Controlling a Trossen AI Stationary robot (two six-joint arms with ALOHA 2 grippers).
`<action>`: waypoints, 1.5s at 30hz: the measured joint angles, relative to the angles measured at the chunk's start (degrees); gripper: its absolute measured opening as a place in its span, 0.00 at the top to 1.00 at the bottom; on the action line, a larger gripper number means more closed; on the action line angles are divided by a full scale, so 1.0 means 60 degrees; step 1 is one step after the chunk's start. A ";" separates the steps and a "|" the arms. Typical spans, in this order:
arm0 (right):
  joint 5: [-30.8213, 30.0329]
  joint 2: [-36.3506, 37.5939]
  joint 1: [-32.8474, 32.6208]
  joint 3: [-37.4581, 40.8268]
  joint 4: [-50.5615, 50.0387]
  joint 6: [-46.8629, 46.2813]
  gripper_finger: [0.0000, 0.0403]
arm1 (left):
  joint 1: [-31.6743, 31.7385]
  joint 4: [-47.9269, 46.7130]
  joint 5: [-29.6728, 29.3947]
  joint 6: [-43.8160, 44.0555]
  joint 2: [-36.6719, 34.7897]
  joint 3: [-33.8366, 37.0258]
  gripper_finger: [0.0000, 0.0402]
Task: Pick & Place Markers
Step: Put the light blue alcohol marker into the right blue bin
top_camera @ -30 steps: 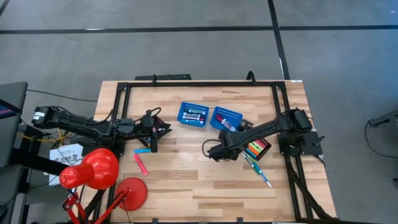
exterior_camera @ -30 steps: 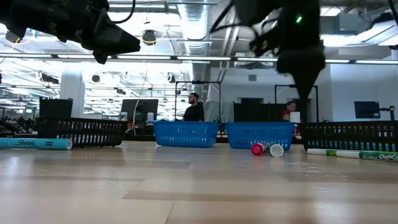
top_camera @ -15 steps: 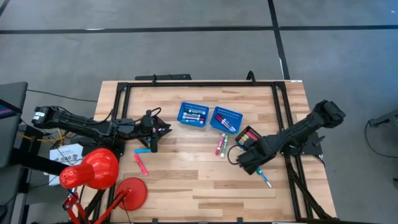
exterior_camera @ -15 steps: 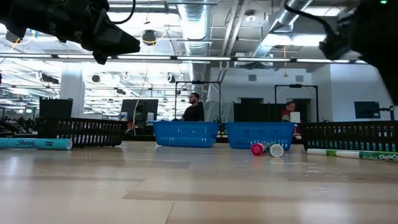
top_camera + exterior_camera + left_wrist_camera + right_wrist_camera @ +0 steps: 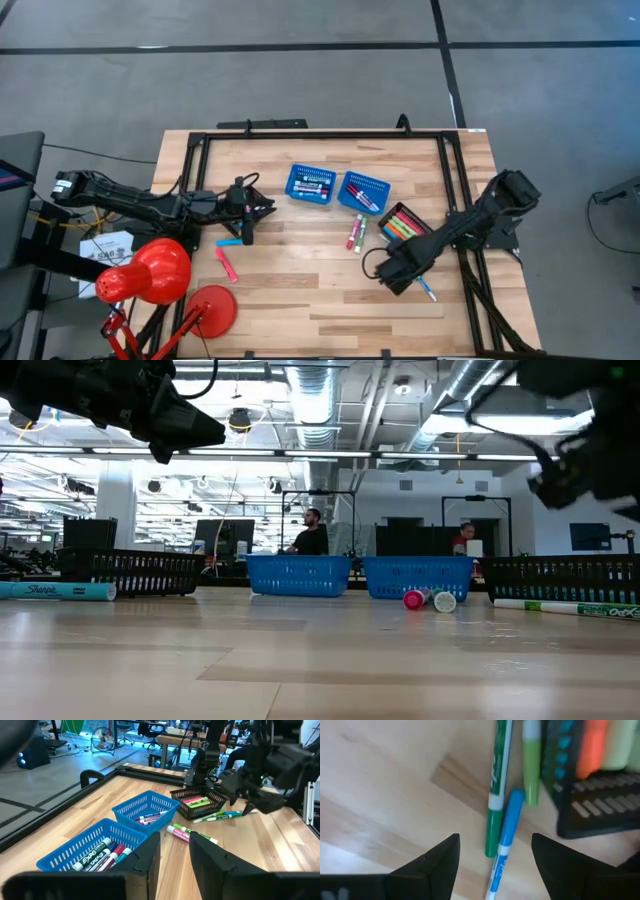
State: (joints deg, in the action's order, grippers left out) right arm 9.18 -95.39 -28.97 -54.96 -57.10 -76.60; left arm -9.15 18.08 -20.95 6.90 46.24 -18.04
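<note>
Right hand: my right hand (image 5: 393, 272) hangs low over the bench (image 5: 300, 290), fingers spread wide and holding nothing. I judge it sits here because the loose markers lie straight ahead of it.

Markers under it: a green marker (image 5: 498, 785) and a blue marker (image 5: 504, 840) lie side by side and touching on the wood, with a lighter green one (image 5: 531, 762) just beside them. All three rest close against the black tray (image 5: 592, 795).

Black tray: it already holds markers in orange and pale green, stacked flat, so it seems to be a place for sorting.

Blue baskets: two blue baskets (image 5: 311, 184) (image 5: 365, 190) stand near the far side of the bench, each with a few markers inside.

Other loose markers: a pink and a green marker (image 5: 355, 232) lie together between the baskets and my right hand. Another pink one (image 5: 226, 264) lies near my left side.

Left hand: my left hand (image 5: 172, 852) waits well apart, above the bench's left part, fingers partly apart with nothing between them.

Next step, as I judge it: lower onto one marker without nudging its touching neighbour.
</note>
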 joint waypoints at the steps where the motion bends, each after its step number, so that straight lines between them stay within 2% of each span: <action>1: 0.0253 -0.0195 0.0000 0.0000 0.0028 0.0000 0.41 | 0.0000 0.0000 0.0000 0.0000 0.0000 0.0000 0.75; 7: 0.0825 -0.0985 -0.0047 -0.0003 0.0179 0.0491 0.41 | 0.0000 0.0000 0.0000 0.0000 0.0000 0.0000 0.75; 13: 0.1092 -0.1123 -0.0033 0.0007 0.0657 0.1113 0.44 | 0.0000 0.0000 0.0000 0.0000 0.0000 0.0000 0.75; 16: 0.1040 -0.1030 -0.0047 0.0015 0.1078 0.1093 0.52 | 0.0000 0.0000 0.0000 0.0000 0.0000 0.0000 0.75; 22: 0.1028 -0.0998 -0.0047 0.0015 0.1449 0.1571 0.75 | 0.0000 0.0000 0.0000 0.0000 0.0000 0.0000 0.75; 26: 0.1008 -0.0951 0.0002 -0.0052 0.2031 0.1790 0.85 | 0.0000 0.0000 0.0000 0.0000 0.0000 0.0000 0.75; 35: 0.1061 -0.0984 0.0366 -0.0004 0.2305 0.2171 0.87 | -0.0003 0.0004 0.0000 0.0000 0.0000 0.0000 0.75; 41: 0.0877 -0.0984 0.0648 -0.0011 0.2232 0.2395 0.92 | -0.0002 0.0004 0.0000 0.0000 0.0000 0.0000 0.75; 45: 0.0554 -0.1007 0.0795 -0.0218 0.2286 0.2863 0.92 | 0.0000 0.0004 0.0000 0.0000 0.0000 0.0000 0.75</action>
State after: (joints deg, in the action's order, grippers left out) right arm 12.50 -101.43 -24.20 -56.27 -43.38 -59.42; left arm -9.15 18.11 -20.95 6.90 46.24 -18.04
